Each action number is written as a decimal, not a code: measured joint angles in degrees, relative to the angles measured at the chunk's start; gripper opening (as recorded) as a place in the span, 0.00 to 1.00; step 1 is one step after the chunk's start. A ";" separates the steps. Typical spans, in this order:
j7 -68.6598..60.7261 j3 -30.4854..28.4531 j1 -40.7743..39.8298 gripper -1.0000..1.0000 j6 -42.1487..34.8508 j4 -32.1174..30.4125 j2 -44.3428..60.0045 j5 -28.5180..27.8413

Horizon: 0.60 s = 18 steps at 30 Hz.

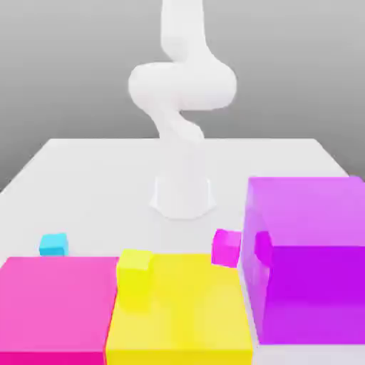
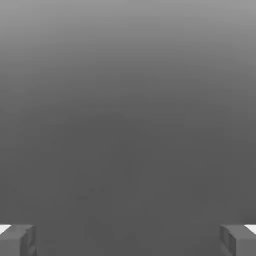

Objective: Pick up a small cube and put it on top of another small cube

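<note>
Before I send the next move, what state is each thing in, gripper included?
Gripper: open, nothing between its fingers.
Cyan cube: not stacked, nothing on top.
Magenta cube: nothing on top.
Yellow cube: nothing on top.
Purple block: nothing on top.

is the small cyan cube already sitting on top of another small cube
No, the small cyan cube rests directly on the white table, behind the big pink block in the exterior view.

No readable text, labels, brands, numbers or signs on anything
</note>
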 joint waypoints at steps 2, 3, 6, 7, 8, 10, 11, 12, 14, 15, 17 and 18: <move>-5.33 -4.63 0.39 0.50 2.63 -2.55 3.94 0.19; -7.87 -6.79 0.53 0.50 3.88 -3.75 5.79 0.32; -15.41 -13.05 0.84 0.50 7.53 -7.31 11.25 0.78; -17.95 -15.07 0.88 0.50 8.74 -8.49 13.07 0.98; -20.49 -17.06 0.90 0.50 9.95 -9.67 14.89 1.20; -25.61 -20.96 0.89 0.50 12.37 -12.02 18.55 1.69; -28.19 -22.86 0.83 0.50 13.57 -13.20 20.39 1.97; -30.68 -24.85 0.87 0.50 14.76 -14.37 22.21 2.13; -35.84 -28.52 0.65 0.50 17.19 -16.73 25.90 2.68; -38.45 -30.30 0.51 0.50 18.40 -17.90 27.75 2.99; -43.66 -33.65 0.01 0.50 20.81 -20.26 31.45 3.61; -46.24 -35.18 -0.37 0.50 22.02 -21.43 33.29 3.89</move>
